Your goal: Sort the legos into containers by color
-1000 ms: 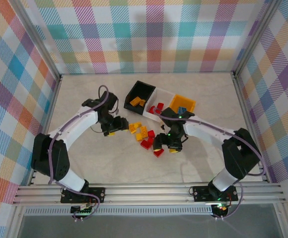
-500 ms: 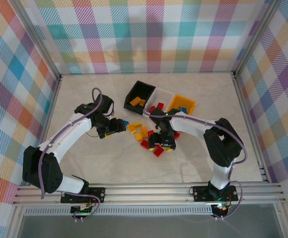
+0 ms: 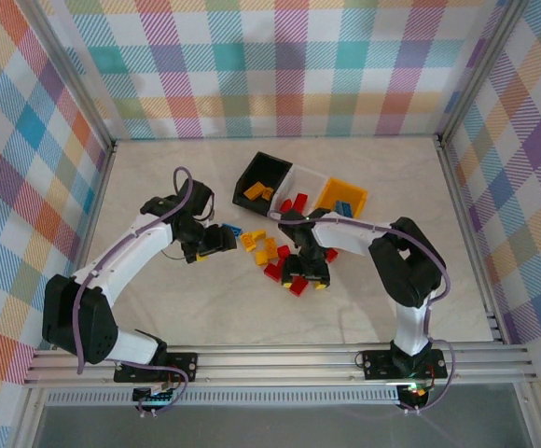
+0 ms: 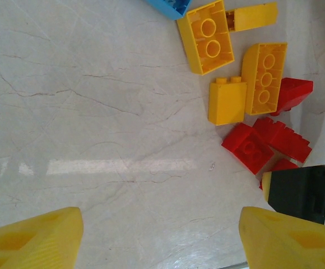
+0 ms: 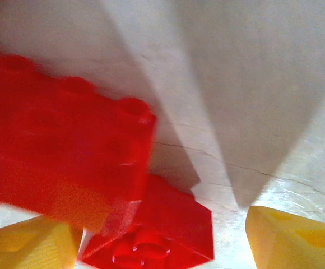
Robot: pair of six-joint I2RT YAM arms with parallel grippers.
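Loose legos lie mid-table: yellow ones, red ones and a blue one. The joined containers stand behind them: black, white and yellow-orange, each holding a few bricks. My left gripper is open left of the pile, over bare table; its view shows yellow bricks and red bricks ahead. My right gripper is open, low over the pile's near edge. A red brick lies between its fingers, and a blurred red brick is close by.
Metal frame rails run along the near edge and checked walls close the other sides. Bare marble table lies left of the bins and near the front. The two grippers are close across the pile; the right gripper's black body shows in the left wrist view.
My right gripper has come down onto the red bricks, its elbow swinging inward. The left arm shifted left a second ago and has since stayed still.
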